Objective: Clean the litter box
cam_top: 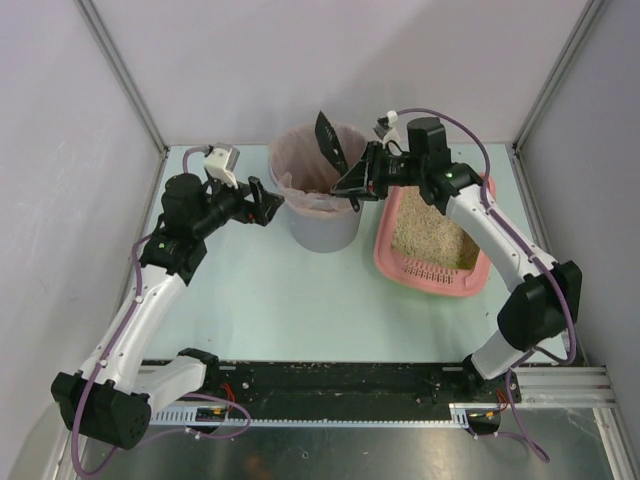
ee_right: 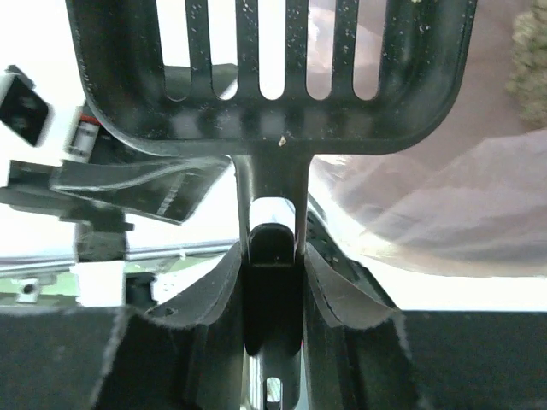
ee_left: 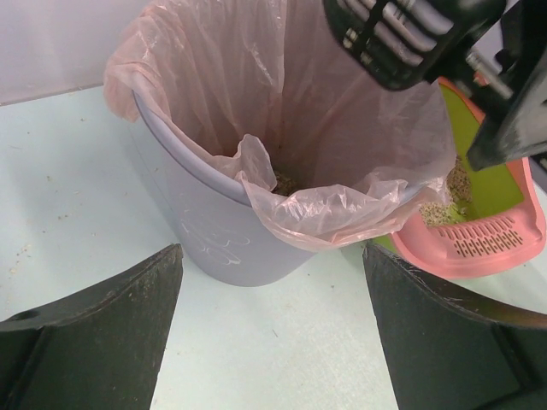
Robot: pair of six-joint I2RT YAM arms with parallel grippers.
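Note:
The pink litter box [cam_top: 432, 284], filled with sandy granules, sits at the right of the table; the left wrist view shows its slotted ledge [ee_left: 491, 239] just behind the bin. My right gripper [cam_top: 362, 181] is shut on the handle of a black slotted scoop [cam_top: 328, 141], which is tilted up over the bin's opening. In the right wrist view the fingers [ee_right: 214, 282] clamp the scoop handle [ee_right: 273, 196], with the slotted blade above. My left gripper [cam_top: 268, 203] stands open and holds nothing, just left of the bin and facing it [ee_left: 273, 286].
A grey round bin [cam_top: 322, 228] lined with a pinkish bag [ee_left: 342, 205] stands at the back centre, between the two grippers. Some granules lie at its bottom. Walls close in the table at the back and on both sides.

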